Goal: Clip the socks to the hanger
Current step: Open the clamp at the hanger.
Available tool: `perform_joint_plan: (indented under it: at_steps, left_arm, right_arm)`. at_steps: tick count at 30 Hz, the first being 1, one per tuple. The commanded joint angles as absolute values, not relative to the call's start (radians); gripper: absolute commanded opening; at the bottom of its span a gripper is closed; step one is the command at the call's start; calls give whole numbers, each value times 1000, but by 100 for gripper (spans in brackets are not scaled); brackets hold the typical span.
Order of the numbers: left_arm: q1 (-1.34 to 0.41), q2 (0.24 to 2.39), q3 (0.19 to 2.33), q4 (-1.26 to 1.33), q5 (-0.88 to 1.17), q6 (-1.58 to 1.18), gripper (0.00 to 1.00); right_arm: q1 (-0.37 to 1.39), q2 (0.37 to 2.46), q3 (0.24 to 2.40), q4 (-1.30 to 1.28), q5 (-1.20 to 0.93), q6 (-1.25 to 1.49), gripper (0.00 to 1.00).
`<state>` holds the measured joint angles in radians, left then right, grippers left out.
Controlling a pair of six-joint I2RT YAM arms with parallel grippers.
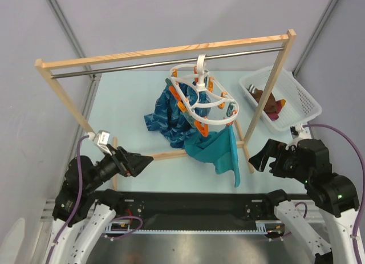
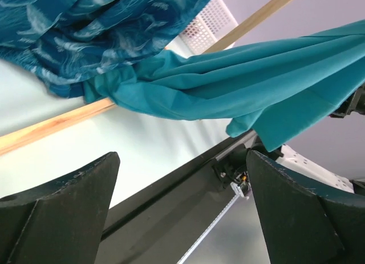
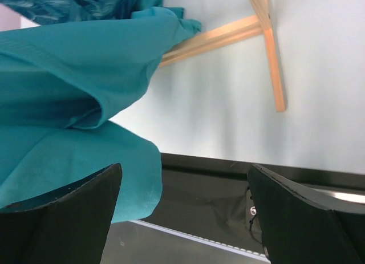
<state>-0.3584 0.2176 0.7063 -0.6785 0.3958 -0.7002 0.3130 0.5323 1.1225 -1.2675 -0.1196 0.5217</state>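
Note:
The white looped hanger [image 1: 201, 96] with orange and grey-teal clips hangs by its hook from the metal bar of the wooden rack. A patterned dark-blue cloth [image 1: 165, 113] and a plain teal cloth [image 1: 219, 150] hang from its clips. The socks [image 1: 268, 104] lie in the white basket [image 1: 305, 101] at the right; a dark brown one and a magenta-and-orange one show. My left gripper [image 1: 145, 160] is open and empty, raised at the front left of the rack. My right gripper [image 1: 256, 159] is open and empty at the front right, near the teal cloth [image 3: 63, 104].
The wooden rack [image 1: 165, 52] with its metal bar spans the table; its foot bar [image 3: 228, 33] runs along the front. The teal cloth [image 2: 256, 87] and blue cloth [image 2: 97, 30] hang close ahead of my left gripper. The black table edge [image 1: 188, 201] lies below both grippers.

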Motion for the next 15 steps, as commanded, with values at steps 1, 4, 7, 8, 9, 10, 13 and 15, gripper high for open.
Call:
perform_joint_plan:
  at_steps: [1,4,7,8,9,10,13,15]
  left_arm:
    - [-353,273,759,-641,448,-684,99]
    - [-351,308,787,-508,517,-713,93]
    - [-351,340,811,-401,569,-745,89]
    - [-351,371,816,-326,610,-776,88]
    - [-351,388,819,-281,635,-797,86]
    - [-351,409,816,-231,665,-822,84]
    - [-353,494,834,-22,756,-908,73]
    - [-376,546,863,-11,752,-888,72]
  right_arm:
    - [318,532,1221,-1249,-172,417,100]
    - [314,584,1321,-1220,-292,381,91]
    - [295,612,1390,-1088,-542,408,84]
    - [285,650,1411,-1066,-627,422,83]
    - [269,669,1480,-1069,-646,416,83]
    - [229,687,1526,-1084,-655,397,82]
    - [155,747,1694,-1152,-659,328,84]
    - [150,773,1710,-1091,-745,389,82]
